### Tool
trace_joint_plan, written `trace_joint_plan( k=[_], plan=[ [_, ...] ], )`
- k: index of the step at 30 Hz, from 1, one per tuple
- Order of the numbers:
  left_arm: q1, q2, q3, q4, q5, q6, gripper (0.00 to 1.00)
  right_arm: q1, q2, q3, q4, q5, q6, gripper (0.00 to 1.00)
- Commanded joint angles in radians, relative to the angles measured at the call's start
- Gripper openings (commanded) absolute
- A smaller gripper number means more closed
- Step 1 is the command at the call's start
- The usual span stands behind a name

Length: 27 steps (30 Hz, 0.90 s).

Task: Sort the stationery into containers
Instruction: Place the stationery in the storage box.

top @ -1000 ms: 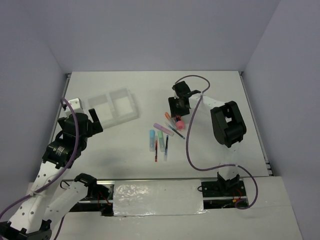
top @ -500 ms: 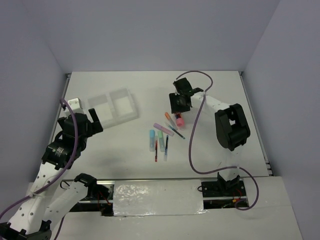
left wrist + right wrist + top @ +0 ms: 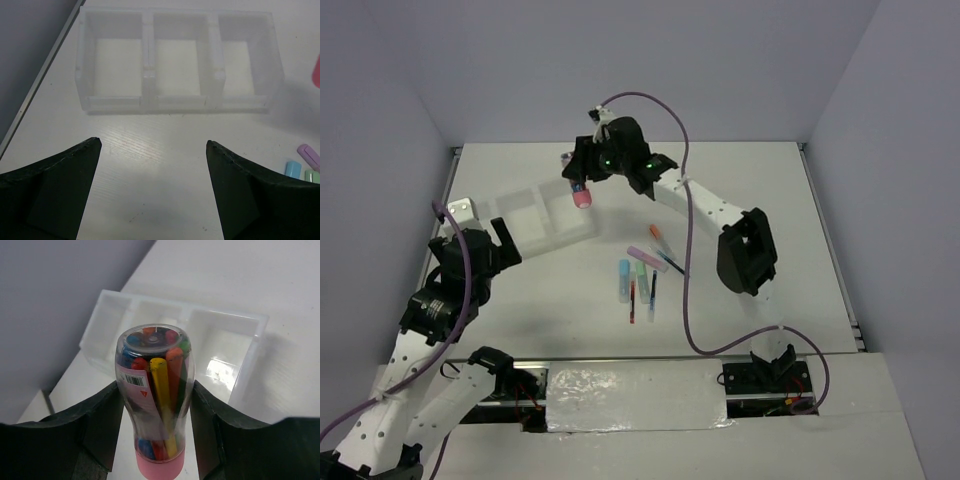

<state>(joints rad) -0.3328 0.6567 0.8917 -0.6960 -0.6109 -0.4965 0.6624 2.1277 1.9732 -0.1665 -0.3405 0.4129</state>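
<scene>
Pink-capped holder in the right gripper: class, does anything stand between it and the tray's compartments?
Nothing visible does. The right gripper holds the pink-capped holder aloft near the tray, whose three compartments lie open and empty.

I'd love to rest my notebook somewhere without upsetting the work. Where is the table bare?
Bare: the far right corner of the table, beyond the right arm, and the near strip in front of the pens and highlighters. Crowded: that middle cluster, and over the tray, where the right tool holds a pink-capped tube.
</scene>
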Motion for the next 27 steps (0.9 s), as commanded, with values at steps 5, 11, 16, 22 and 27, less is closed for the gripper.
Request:
trace_joint_plan(
  k=[5,11,16,22,27],
  plan=[
    [-0.002,0.004,0.009,0.018,-0.016,0.013,0.99,0.089,0.21,0.239,0.041,0.285,-0.066,0.18],
    [-0.002,-0.005,0.006,0.024,-0.007,0.019,0.99,0.111,0.291,0.296,0.054,0.313,-0.103,0.23],
    [-0.002,0.003,0.004,0.038,0.014,0.027,0.99,0.121,0.302,0.285,0.048,0.29,-0.121,0.59],
    [-0.002,0.0,0.0,0.043,0.019,0.029,0.99,0.126,0.221,0.282,0.013,0.296,-0.16,1.0],
    [-0.002,0.012,0.004,0.038,0.02,0.027,0.99,0.112,0.083,0.27,-0.138,0.438,-0.217,1.0]
  ],
)
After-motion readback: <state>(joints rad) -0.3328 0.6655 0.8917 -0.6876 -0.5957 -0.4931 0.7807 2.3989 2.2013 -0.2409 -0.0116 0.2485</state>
